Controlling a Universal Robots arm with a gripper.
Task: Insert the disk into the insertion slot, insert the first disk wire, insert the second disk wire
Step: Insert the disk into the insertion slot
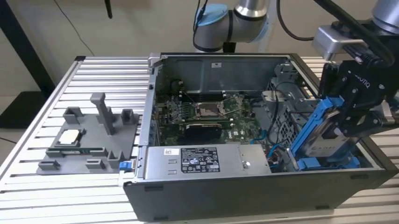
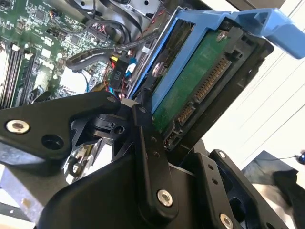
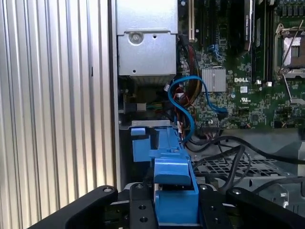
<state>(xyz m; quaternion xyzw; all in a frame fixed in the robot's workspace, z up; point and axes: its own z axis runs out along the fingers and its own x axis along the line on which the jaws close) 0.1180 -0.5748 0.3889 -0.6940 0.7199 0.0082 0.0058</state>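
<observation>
Clamping fingers point(image 2: 145, 143) on the tilted disk point(image 1: 329, 139) above the slot point(image 1: 318, 164), best squaring it up and easing down slowly.

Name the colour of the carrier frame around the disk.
Bright blue; the carrier frame on the disk shows best in the exterior view.

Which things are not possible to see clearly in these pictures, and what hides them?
Exterior view: the disk, held by the gripper, covers most of the insertion slot.
First wrist view: the blue carrier hides the disk's label.
Disk wires: cannot be told apart among the cables in both wrist views.
</observation>
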